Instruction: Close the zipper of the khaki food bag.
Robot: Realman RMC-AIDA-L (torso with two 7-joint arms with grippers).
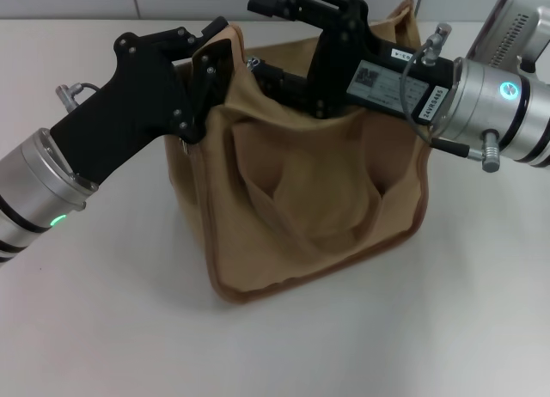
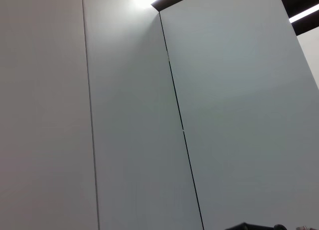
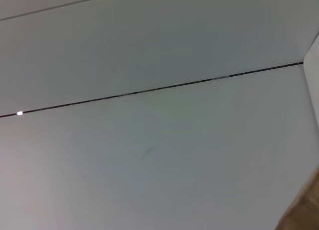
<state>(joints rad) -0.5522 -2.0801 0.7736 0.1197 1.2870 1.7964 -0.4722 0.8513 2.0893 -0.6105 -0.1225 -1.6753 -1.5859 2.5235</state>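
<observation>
Nearest the camera: khaki food bag [image 1: 301, 199] standing on the white table [image 1: 129, 328], front pocket and a wide strap facing near, brown piping along the bottom edge. Top edge further back, and that's where everything's happening.

Left gripper [image 1: 206, 75] at the bag's upper left corner, black fingers [image 1: 209, 64] apparently pinched on the canvas rim there, arm angled in from the near left. Looks like an anchor hold, keeping that end taut.

Right gripper [image 1: 275, 75] reaching in from the right across the open mouth, wrist roughly level, one fingertip up in the air, the other by a small shiny bit, probably the zipper [image 1: 255, 64] pull. Fingers wide open though, so not clamped.

Key relation: zipper line running left to right along the top, pull sitting close to the left corner, just beside both grippers. Closing stroke probably rightward, away from the anchored corner.

Wrist views: just wall panels, no help.
</observation>
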